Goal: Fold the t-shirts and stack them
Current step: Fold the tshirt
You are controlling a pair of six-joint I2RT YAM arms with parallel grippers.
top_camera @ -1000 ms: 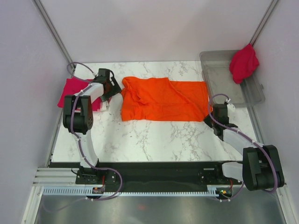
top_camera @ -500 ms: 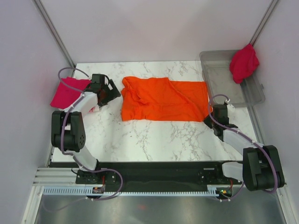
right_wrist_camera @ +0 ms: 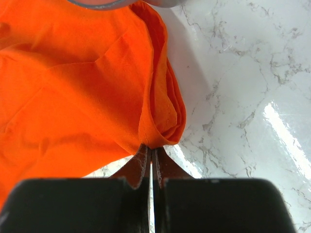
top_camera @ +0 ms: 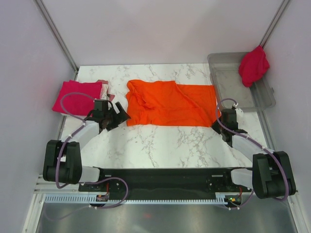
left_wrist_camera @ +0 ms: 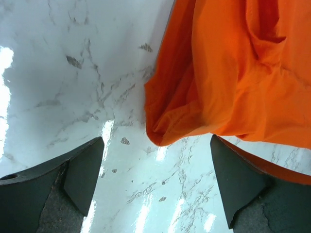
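Note:
The bright orange t-shirt (top_camera: pixel 170 103) lies spread flat mid-table. My left gripper (top_camera: pixel 121 115) hovers open just off its near-left corner. In the left wrist view that corner (left_wrist_camera: pixel 214 82) hangs ahead of the wide-apart fingers (left_wrist_camera: pixel 85 177), with bare marble between them. My right gripper (top_camera: pixel 219 121) is shut on the shirt's near-right corner; the right wrist view shows the bunched orange fold (right_wrist_camera: pixel 160 126) pinched at the closed tips (right_wrist_camera: pixel 151 154). A folded crimson t-shirt (top_camera: pixel 80 96) with a pale pink t-shirt (top_camera: pixel 103 87) beside it lies at the far left. Another crimson t-shirt (top_camera: pixel 253 65) drapes over the bin's rim.
The clear grey plastic bin (top_camera: pixel 233 82) stands at the back right, close to the orange t-shirt's right end. White walls close in the marble table (top_camera: pixel 160 143) on three sides. A black rail runs along the near edge.
My left arm has swung from the crimson t-shirt at the far left back toward the near side, ending at the orange t-shirt's near-left corner. The crimson t-shirt now lies flat. Right arm unmoved.

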